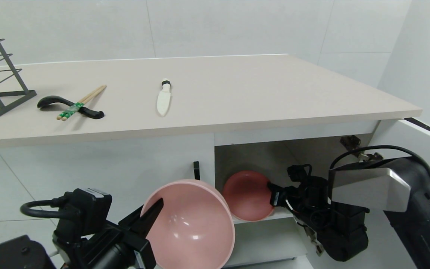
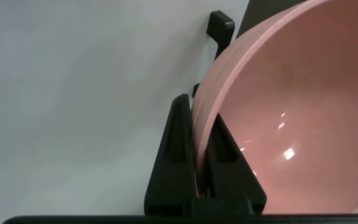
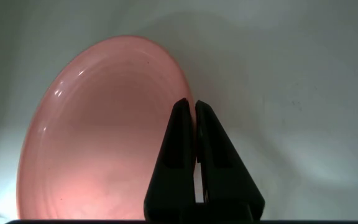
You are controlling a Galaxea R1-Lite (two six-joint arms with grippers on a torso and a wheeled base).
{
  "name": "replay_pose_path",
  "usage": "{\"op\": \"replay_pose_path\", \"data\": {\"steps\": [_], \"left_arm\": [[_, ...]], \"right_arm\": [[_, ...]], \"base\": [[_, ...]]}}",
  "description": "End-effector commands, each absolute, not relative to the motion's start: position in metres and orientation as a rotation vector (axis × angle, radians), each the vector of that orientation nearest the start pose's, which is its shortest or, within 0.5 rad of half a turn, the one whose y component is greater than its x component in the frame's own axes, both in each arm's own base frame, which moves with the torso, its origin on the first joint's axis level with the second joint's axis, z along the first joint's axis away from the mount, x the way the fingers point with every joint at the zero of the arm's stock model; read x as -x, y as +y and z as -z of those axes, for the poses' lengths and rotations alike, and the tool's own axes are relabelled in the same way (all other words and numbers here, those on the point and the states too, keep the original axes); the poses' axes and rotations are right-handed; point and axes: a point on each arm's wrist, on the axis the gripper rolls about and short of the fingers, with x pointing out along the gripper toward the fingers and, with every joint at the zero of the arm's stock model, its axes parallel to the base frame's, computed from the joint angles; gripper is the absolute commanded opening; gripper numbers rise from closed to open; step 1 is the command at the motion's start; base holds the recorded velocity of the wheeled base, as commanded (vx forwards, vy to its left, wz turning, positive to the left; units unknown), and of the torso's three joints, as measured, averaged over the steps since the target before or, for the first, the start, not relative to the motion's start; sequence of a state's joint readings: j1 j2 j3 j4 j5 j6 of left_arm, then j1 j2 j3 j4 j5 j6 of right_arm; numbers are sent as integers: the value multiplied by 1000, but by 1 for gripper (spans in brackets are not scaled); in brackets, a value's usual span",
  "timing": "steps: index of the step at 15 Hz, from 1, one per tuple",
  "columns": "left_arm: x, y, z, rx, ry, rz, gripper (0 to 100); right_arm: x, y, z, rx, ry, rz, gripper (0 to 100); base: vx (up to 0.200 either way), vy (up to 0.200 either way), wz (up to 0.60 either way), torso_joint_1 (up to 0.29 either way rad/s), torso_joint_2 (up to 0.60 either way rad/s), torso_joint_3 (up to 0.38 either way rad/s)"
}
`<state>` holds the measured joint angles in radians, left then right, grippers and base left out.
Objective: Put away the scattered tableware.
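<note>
Two pieces gripped: left gripper (image 2: 199, 115) clamps pink bowl (image 1: 190, 220), right gripper (image 3: 192, 106) clamps plate (image 3: 104, 124) in cabinet (image 1: 259, 155); spoon (image 1: 50, 100), chopsticks (image 1: 84, 99), knife (image 1: 164, 101) await on far counter (image 1: 256, 86).

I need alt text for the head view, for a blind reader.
The left pincer grips a pink bowl by its rim; the right pincer holds a pink plate inside the open cabinet. On the counter above lie a black spoon, chopsticks and a white knife.

Bright even light on countertop (image 1: 274, 86), glare spots in pink bowl (image 1: 192, 228), shadowed cabinet interior (image 1: 259, 157)
</note>
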<state>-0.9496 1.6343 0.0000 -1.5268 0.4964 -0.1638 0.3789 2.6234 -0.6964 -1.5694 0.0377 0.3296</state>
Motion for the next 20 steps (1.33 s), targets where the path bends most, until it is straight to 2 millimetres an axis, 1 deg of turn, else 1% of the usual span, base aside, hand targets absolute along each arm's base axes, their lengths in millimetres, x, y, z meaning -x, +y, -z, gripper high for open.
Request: {"op": "replay_pose_path", "data": {"steps": [1, 4, 6, 7, 11, 12, 13, 14, 15, 16, 18, 20], "left_arm": [[-116, -144, -106, 80, 131, 443, 0], [-117, -145, -103, 69, 145, 440, 0], [-117, -146, -103, 66, 146, 440, 0], [-117, -146, -103, 66, 146, 440, 0], [-117, -146, -103, 66, 146, 440, 0], [-117, -146, -103, 66, 146, 440, 0], [-117, -146, -103, 66, 146, 440, 0], [-118, -146, -102, 66, 147, 439, 0], [-118, -146, -102, 64, 148, 439, 0], [-118, -146, -101, 58, 153, 437, 0], [-119, -147, -100, 55, 157, 437, 0], [-119, -147, -100, 54, 155, 437, 0]], "right_arm": [[-346, 139, 85, -265, 411, -353, 0], [-352, 141, 84, -316, 395, -347, 0], [-355, 141, 86, -320, 390, -340, 0], [-355, 141, 86, -321, 388, -338, 100], [-354, 140, 85, -309, 381, -299, 100], [-354, 141, 68, -309, 345, -290, 100], [-348, 142, 49, -302, 319, -291, 100], [-332, 148, 35, -274, 323, -307, 100], [-313, 154, 18, -237, 324, -337, 100], [-293, 158, 5, -220, 338, -369, 100], [-253, 159, -24, -210, 345, -434, 100], [-219, 160, -53, -212, 313, -513, 100]], "base": [[0, 0, 0, 0, 0, 0], [0, 0, 0, 0, 0, 0], [0, 0, 0, 0, 0, 0], [0, 0, 0, 0, 0, 0], [0, 0, 0, 0, 0, 0], [0, 0, 0, 0, 0, 0], [0, 0, 0, 0, 0, 0], [0, 0, 0, 0, 0, 0], [0, 0, 0, 0, 0, 0], [0, 0, 0, 0, 0, 0], [0, 0, 0, 0, 0, 0], [0, 0, 0, 0, 0, 0]]}}
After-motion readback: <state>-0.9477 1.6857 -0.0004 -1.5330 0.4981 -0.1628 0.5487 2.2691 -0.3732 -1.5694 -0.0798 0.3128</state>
